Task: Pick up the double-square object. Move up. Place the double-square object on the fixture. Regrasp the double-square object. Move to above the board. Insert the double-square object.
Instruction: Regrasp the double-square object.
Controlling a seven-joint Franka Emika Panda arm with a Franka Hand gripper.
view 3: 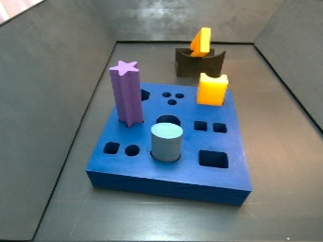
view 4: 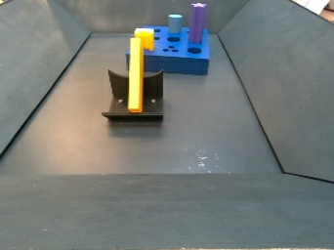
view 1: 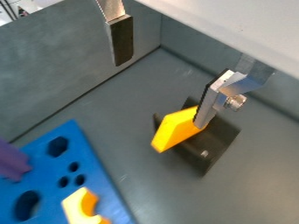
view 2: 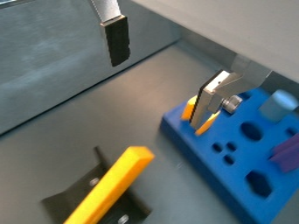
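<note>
Both side views face each other across the board (view 3: 171, 142): one looks from close by the board toward the fixture (view 3: 199, 62) behind it, while the opposite one stands beyond the fixture (view 4: 135, 98), with the board (view 4: 177, 54) far behind. Both wrist views look steeply down past the gripper (view 1: 163, 66) fingers, sharing the board (view 2: 233, 153), the fixture (view 1: 208, 144) and the double-square object (view 2: 111, 185) leaning there.
</note>
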